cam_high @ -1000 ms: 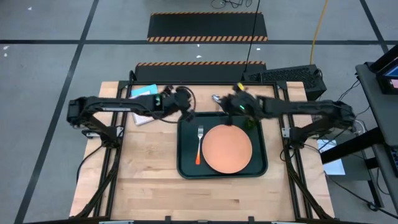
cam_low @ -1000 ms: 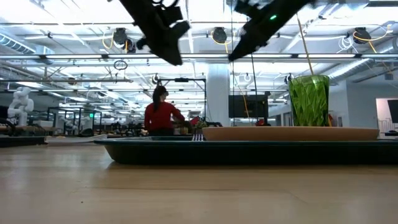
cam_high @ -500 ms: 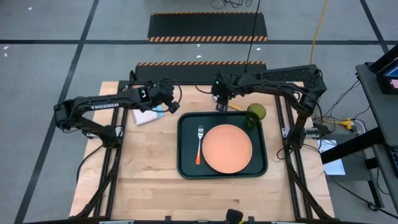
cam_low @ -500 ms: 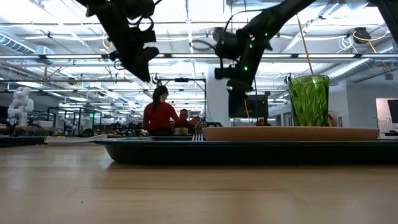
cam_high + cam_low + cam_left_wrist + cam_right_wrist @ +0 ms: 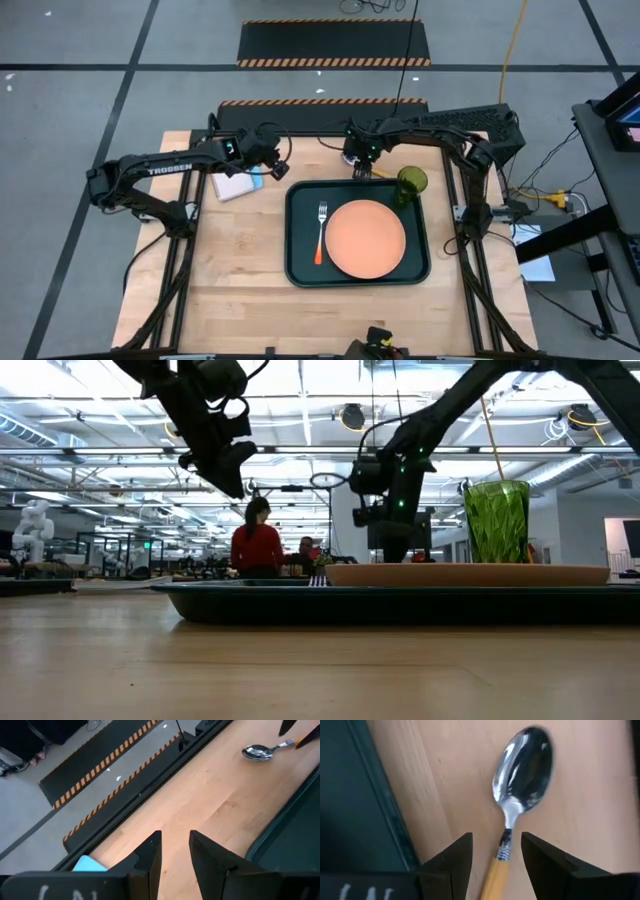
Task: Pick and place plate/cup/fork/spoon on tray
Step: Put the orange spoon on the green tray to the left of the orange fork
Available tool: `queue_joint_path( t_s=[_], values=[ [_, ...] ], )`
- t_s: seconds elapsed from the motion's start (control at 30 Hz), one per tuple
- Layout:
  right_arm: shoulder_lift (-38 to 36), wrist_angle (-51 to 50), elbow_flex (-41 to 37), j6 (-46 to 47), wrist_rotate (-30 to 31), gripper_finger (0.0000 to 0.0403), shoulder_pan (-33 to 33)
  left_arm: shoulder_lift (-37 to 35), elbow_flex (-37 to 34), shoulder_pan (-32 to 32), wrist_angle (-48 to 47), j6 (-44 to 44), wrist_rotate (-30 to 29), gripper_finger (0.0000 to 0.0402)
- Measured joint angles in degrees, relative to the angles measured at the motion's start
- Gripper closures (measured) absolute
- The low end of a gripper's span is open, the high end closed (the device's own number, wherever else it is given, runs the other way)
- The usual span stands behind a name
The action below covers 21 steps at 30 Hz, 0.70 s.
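On the left of the table [image 5: 240, 290] the left arm reaches in over the far-left part, its gripper [image 5: 280, 172] hanging in the air just off the tray's far-left corner — fingers [image 5: 150, 855] apart with a narrow gap and nothing between them. Beside that arm lies one blue and white notebook [image 5: 230, 185], partly covered by it. Next comes the one tray [image 5: 300, 270], dark and rectangular, near the middle of the table. On its left part lies one fork [image 5: 320, 232], tines toward the far edge, handle toward the near edge. Just right of the fork sits one plate [image 5: 366, 240], round and salmon-orange, filling most of the tray. One green cup [image 5: 411, 183] stands upright in the tray's far-right corner, close to the plate's rim. Beyond the tray's far rim, on bare wood, lies one spoon [image 5: 520, 775], bowl away from the tray. The right gripper [image 5: 361, 170] is down over it — fingers [image 5: 547, 865] spread, one on each side of the orange handle, not clamped on it. In the room behind the table a person in red [image 5: 258, 545] shows.
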Motion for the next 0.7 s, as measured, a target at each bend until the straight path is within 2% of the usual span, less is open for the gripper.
queue_joint_path(
  t_s=[0.17,0.53,0.7],
  values=[
    [2.4,0.2,0.0,-1.4,0.2,0.0243,0.0,0.0,0.0,0.0,0.2,0.0,0.5,0.0298],
    [2.7,1.6,0.0,-3.4,0.5,0.0244,-0.5,0.0,0.0,0.0,0.2,0.2,0.5,0.0298],
    [2.7,2.4,0.0,-3.6,2.3,0.0273,-1.1,0.0,0.0,0.0,0.2,0.2,0.5,0.0298]
  ],
)
